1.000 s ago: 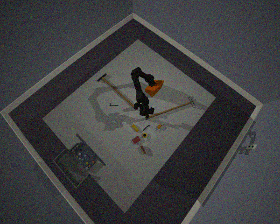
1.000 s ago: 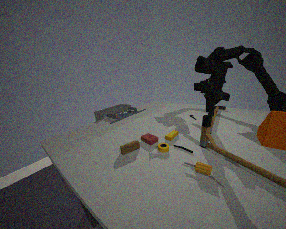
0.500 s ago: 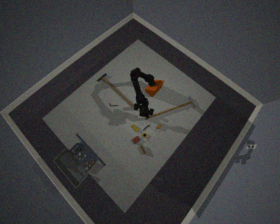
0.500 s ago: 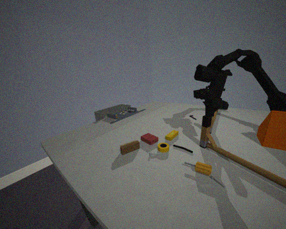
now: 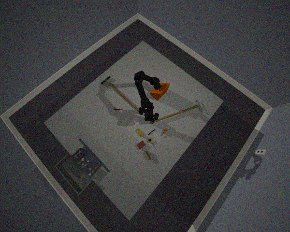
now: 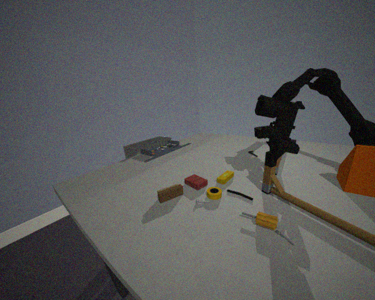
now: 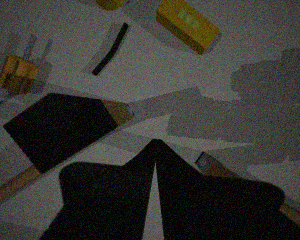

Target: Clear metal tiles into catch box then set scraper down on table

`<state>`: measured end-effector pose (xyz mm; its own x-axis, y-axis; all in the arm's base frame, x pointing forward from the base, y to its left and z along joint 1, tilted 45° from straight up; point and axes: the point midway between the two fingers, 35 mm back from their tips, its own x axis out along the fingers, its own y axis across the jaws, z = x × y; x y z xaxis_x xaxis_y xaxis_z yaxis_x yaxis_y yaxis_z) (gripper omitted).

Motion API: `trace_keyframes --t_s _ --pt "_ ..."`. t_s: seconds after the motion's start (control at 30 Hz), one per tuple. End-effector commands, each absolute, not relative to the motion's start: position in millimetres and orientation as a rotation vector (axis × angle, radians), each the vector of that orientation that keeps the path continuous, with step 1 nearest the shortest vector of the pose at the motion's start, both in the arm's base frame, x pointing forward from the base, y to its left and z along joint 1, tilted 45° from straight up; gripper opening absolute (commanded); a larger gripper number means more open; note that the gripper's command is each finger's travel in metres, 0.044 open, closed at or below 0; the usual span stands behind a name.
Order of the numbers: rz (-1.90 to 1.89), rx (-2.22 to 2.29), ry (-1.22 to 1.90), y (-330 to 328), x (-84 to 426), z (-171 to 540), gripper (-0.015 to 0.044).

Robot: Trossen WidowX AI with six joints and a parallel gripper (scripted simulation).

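Observation:
My gripper [image 7: 156, 143] is shut and empty, low between the upright grips of two long wooden-handled tools. One tool [image 5: 122, 96] has a dark bar head at the upper left. The other tool [image 5: 176, 113] [image 6: 334, 220] has a pale outlined head at the right; its black-capped grip [image 7: 60, 131] stands just left of my fingers. I cannot tell for certain which is the scraper. The steel bench plate [image 5: 93, 159] is at the lower left, between side rails, with several small metal tiles [image 5: 82, 159] on it. The catch box [image 5: 70, 169] [image 6: 134, 149] adjoins its far end.
An orange wedge [image 5: 157, 94] [image 6: 364, 170] stands beside the arm. Near the grips lie a yellow block [image 5: 139, 132] [image 7: 187, 25], a black stick [image 6: 239, 194], an orange-handled tool [image 6: 267, 220], a tape roll [image 6: 214, 192], a red block [image 6: 195, 181] and a wooden block [image 6: 170, 193].

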<state>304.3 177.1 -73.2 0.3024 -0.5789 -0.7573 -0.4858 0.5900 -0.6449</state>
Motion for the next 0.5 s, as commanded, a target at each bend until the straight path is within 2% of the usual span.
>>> trace_keyframes --t_s 0.0,0.47 --pt "-0.078 -1.026 1.325 174 305 -76 0.0000" --pt "-0.076 -1.024 1.325 192 310 -86 0.0000"
